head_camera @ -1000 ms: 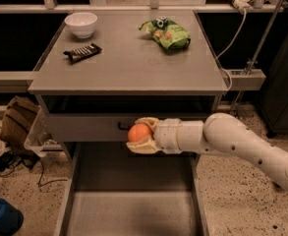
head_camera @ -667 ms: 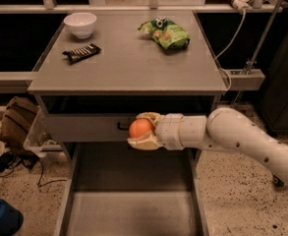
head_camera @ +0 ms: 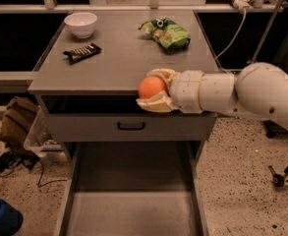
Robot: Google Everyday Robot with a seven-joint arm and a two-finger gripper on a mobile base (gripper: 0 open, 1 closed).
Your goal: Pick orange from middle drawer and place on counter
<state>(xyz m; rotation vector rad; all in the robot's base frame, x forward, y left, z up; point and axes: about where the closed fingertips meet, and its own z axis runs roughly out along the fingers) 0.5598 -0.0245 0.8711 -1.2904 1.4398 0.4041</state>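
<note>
My gripper (head_camera: 151, 89) is shut on the orange (head_camera: 152, 87), with one pale finger above it and one below. It holds the orange at the front edge of the counter (head_camera: 119, 63), level with the top, right of centre. The white arm reaches in from the right. The middle drawer (head_camera: 131, 210) is pulled out below; its grey floor shows nothing on it.
On the counter are a white bowl (head_camera: 81, 23) at the back left, a dark snack bar (head_camera: 82, 52) in front of it and a green chip bag (head_camera: 166, 31) at the back right. The upper drawer front (head_camera: 129, 127) with its black handle is closed. A brown bag (head_camera: 18, 123) sits on the floor at left.
My gripper has lifted the orange from in front of the upper drawer front up to the counter's front edge.
</note>
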